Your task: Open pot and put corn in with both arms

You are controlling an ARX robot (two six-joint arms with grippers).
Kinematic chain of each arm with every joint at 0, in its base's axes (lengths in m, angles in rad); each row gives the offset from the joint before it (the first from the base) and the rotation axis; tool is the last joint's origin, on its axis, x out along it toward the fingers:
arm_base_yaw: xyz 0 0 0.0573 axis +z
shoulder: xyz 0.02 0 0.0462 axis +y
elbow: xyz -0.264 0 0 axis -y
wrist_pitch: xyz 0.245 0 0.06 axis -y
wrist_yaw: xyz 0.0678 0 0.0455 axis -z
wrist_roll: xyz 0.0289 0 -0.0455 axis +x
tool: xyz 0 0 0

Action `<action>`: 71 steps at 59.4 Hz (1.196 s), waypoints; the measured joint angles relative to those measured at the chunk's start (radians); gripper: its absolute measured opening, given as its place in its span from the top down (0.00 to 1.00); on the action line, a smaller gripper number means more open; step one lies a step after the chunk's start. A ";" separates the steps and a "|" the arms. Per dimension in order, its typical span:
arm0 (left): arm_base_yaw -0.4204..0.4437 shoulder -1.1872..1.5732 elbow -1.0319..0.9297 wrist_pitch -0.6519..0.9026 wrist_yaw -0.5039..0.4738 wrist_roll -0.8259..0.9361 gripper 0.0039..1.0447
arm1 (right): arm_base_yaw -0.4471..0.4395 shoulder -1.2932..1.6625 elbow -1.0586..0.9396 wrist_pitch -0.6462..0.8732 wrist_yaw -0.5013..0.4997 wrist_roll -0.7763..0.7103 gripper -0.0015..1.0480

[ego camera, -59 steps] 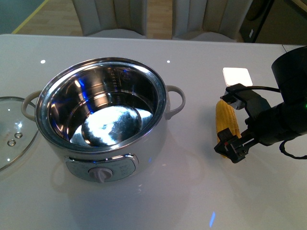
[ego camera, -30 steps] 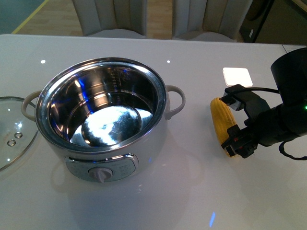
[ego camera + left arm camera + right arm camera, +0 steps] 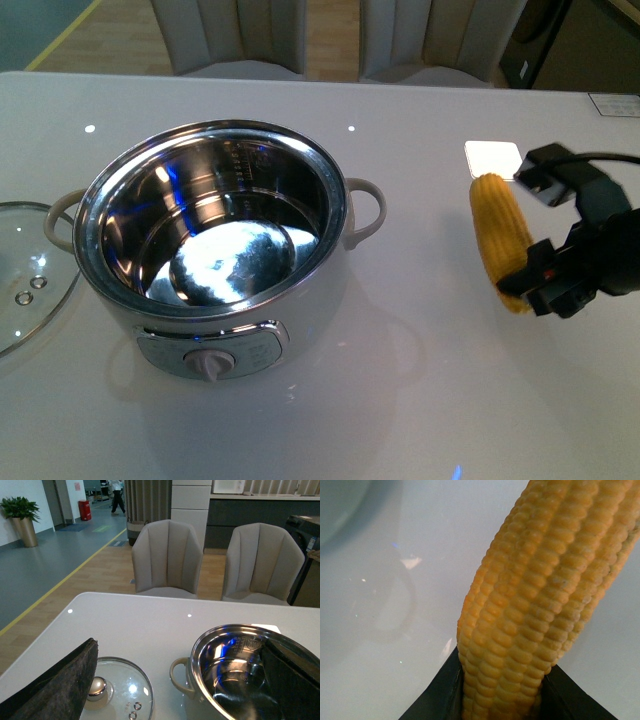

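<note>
The pot stands open left of the table's middle, its steel bowl empty; it also shows in the left wrist view as the pot. To its right my right gripper is shut on the corn, which looks lifted a little off the table. Up close, the corn sits between the black fingers of the right gripper. My left gripper is open and holds nothing, in front of the pot and lid.
The glass lid lies flat on the table left of the pot, and the lid shows its knob up. A white square pad lies behind the corn. Two chairs stand at the table's far edge.
My right gripper has carried the corn to the right and upward, away from the table surface. The pot and the lid have stayed where they were.
</note>
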 joint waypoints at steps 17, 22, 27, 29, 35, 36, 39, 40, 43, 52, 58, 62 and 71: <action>0.000 0.000 0.000 0.000 0.000 0.000 0.06 | 0.019 -0.242 -0.013 -0.101 -0.111 -0.011 0.76; 0.000 0.000 0.000 0.000 0.000 0.000 0.06 | 0.042 -0.294 -0.001 -0.139 -0.125 -0.017 0.77; 0.000 0.000 0.000 0.000 0.000 0.000 0.06 | 0.064 -0.325 0.013 -0.174 -0.137 -0.026 0.77; 0.000 0.000 0.000 0.000 0.000 0.000 0.06 | 0.072 -0.336 0.019 -0.187 -0.143 -0.031 0.78; 0.000 0.000 0.000 0.000 0.000 0.000 0.06 | 0.097 -0.362 0.035 -0.230 -0.164 -0.050 0.78; 0.000 0.000 0.000 0.000 0.000 0.000 0.06 | 0.103 -0.366 0.039 -0.239 -0.169 -0.055 0.78; 0.000 0.000 0.000 0.000 0.000 0.000 0.06 | 0.112 -0.370 0.049 -0.259 -0.174 -0.069 0.78; 0.000 0.000 0.000 0.000 0.000 0.000 0.06 | 0.116 -0.370 0.055 -0.268 -0.175 -0.072 0.78; 0.000 0.000 0.000 0.000 0.000 0.000 0.06 | 0.122 -0.369 0.068 -0.286 -0.176 -0.086 0.78; 0.000 0.000 0.000 0.000 0.000 0.000 0.06 | 0.131 -0.345 0.138 -0.350 -0.175 -0.126 0.78; 0.000 0.000 0.000 0.000 0.000 0.000 0.06 | 0.132 -0.324 0.196 -0.403 -0.176 -0.171 0.78; 0.000 0.000 0.000 0.000 0.000 0.000 0.06 | 0.131 -0.293 0.253 -0.459 -0.166 -0.242 0.78; 0.000 0.000 0.000 0.000 0.000 0.000 0.06 | 0.105 -0.237 0.343 -0.472 -0.154 -0.273 0.78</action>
